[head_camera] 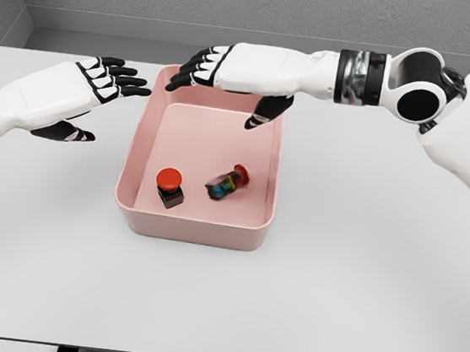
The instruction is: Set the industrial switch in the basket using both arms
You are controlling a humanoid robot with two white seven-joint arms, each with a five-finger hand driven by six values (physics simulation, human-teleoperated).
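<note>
A: Where's the industrial switch [169,187]?
B: Inside the pink basket [133,177], near its front wall, beside a small blurred object [227,184].
A: And the hands?
B: Right hand [233,78] spread above the basket's far rim; left hand [87,91] spread, outside its left.

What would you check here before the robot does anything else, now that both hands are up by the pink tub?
1. Red-capped switch inside the pink basket: ok, it stands on the floor of it.
2. Left hand empty: ok, fingers spread, outside the basket's left wall.
3. Right hand empty: ok, fingers open above the far rim.
4. Second object in the basket identified: cannot tell, it looks blurred.
5. Basket flat on the white table: ok.
</note>
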